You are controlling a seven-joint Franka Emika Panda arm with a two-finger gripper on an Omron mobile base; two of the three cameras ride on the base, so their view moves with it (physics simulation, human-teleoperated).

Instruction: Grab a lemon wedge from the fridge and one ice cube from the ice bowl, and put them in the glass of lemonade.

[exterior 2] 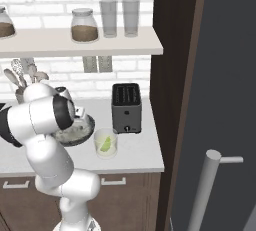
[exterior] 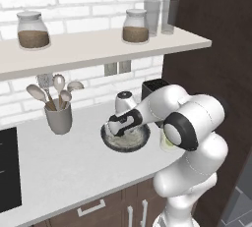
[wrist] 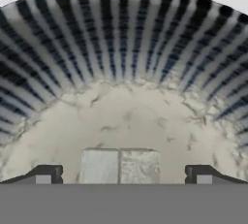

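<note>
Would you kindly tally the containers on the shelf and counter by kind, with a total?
Brown-filled jars: 2
Tall empty glasses: 2
Glass of lemonade: 1
Ice bowl: 1
Utensil holder: 1
Total: 7

The end effector [wrist: 123, 174] hangs low inside the ice bowl [exterior: 109, 142] on the tabletop [exterior: 59, 167], its fingertips [wrist: 47, 174] straddling two ice cubes [wrist: 119, 166] lying side by side. To its right stands the glass of lemonade [exterior 2: 106, 143] with the lemon wedge [exterior 2: 105, 144] in it, the toaster [exterior 2: 126, 108] behind that. A utensil holder [exterior: 58, 117] stands well to its left.
</note>
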